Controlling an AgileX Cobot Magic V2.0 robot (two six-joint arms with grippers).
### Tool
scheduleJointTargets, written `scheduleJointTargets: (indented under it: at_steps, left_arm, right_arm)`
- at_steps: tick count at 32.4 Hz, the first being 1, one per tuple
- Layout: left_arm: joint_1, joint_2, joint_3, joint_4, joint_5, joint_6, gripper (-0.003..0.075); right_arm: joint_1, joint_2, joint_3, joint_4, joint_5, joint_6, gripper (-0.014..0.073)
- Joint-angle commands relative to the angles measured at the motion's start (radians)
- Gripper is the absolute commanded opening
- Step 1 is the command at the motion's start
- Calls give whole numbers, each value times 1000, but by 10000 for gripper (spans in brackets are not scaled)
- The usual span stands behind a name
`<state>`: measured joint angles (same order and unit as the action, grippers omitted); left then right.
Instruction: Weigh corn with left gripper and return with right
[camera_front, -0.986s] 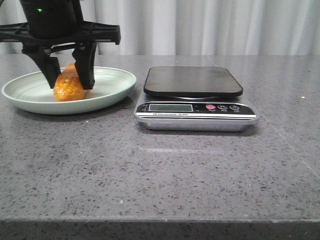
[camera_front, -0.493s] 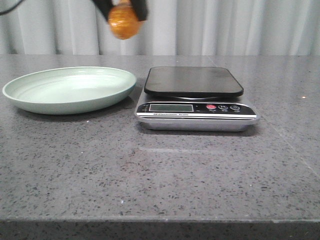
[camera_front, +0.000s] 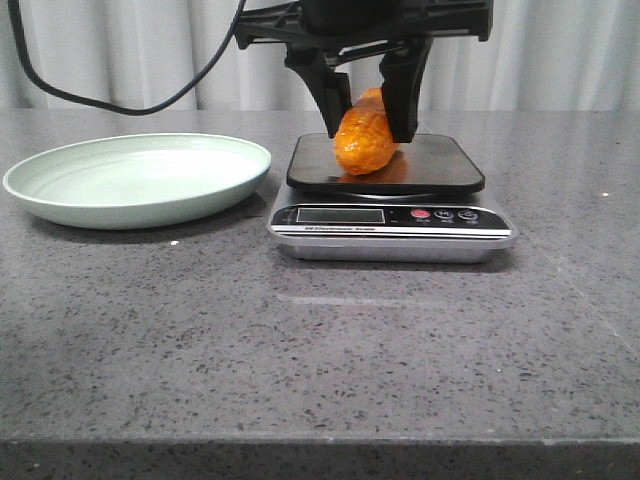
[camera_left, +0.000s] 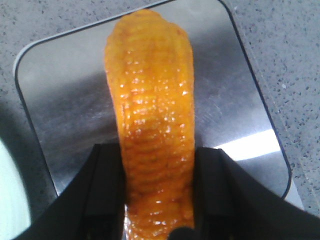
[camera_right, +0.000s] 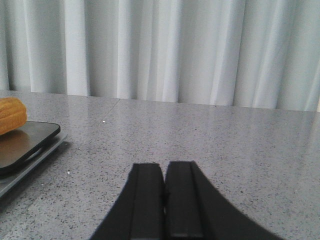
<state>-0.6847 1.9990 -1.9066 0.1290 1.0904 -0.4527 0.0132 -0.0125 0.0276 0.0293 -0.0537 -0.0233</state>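
Observation:
The orange-yellow corn (camera_front: 364, 140) rests on or just above the dark platform of the kitchen scale (camera_front: 440, 170). My left gripper (camera_front: 366, 120) comes down from above and is shut on the corn, one black finger on each side. In the left wrist view the corn (camera_left: 152, 105) runs out from between the fingers (camera_left: 102, 195) over the steel platform (camera_left: 65, 100). My right gripper (camera_right: 163, 200) is shut and empty, low over the table to the right of the scale. It does not show in the front view. The corn's end (camera_right: 11, 114) shows in the right wrist view.
A pale green plate (camera_front: 140, 180), with nothing on it, stands left of the scale. The scale's display and buttons (camera_front: 385, 215) face the front. White curtains hang behind the grey speckled table (camera_front: 320, 340). A black cable (camera_front: 100, 95) hangs at the back left.
My left gripper lifted the corn off the plate, carried it to the right and lowered it onto the scale's platform. The plate now holds nothing.

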Motion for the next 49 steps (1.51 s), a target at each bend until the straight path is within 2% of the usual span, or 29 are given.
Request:
scheduleJointTargets:
  at_steps: [1, 3, 5, 11, 15, 25, 28, 32, 35, 37, 39, 44, 49]
  left_arm:
    - [-4, -43, -29, 12, -16, -18, 139]
    - [-4, -45, -29, 12, -16, -18, 153]
    - [-4, -45, -29, 12, -16, -18, 211]
    - [-4, -47, -29, -2, -7, -18, 492]
    - [-4, -49, -49, -2, 7, -18, 552]
    - [-6, -54, -270, 51, 115, -14, 543]
    - [-6, -73, -296, 54, 141, 80, 523]
    - [-6, -109, -296, 54, 150, 139, 394]
    - [-6, -152, -282, 86, 153, 143, 227]
    - [-6, -189, -250, 130, 142, 141, 119]
    - [-1, -241, -199, 152, 126, 141, 141]
    - [44, -412, 34, 135, 38, 141, 130]
    - [57, -627, 330, 111, -142, 141, 130]
  right_arm:
    - [-5, -15, -8, -11, -83, -3, 146]
    - [-5, -15, -8, -11, -83, -3, 146]
    - [-5, -15, -8, -11, -83, -3, 146]
    - [-5, -15, -8, -11, -83, -3, 146]
    - [-5, -15, -8, -11, -83, -3, 146]
    - [-5, -15, -8, -11, -83, -3, 146]
    - [-5, -15, -8, -11, -83, -3, 146]
    - [-5, -15, -8, -11, -83, -3, 146]
    - [-5, -15, -8, -11, -83, -3, 146]
    - [-5, -15, -8, -11, -83, -3, 146]
    - [-5, -15, -8, -11, -83, -3, 146]
    - [-5, -15, -8, -11, -83, -3, 146]
    - [-5, -15, -8, -11, -83, -3, 146]
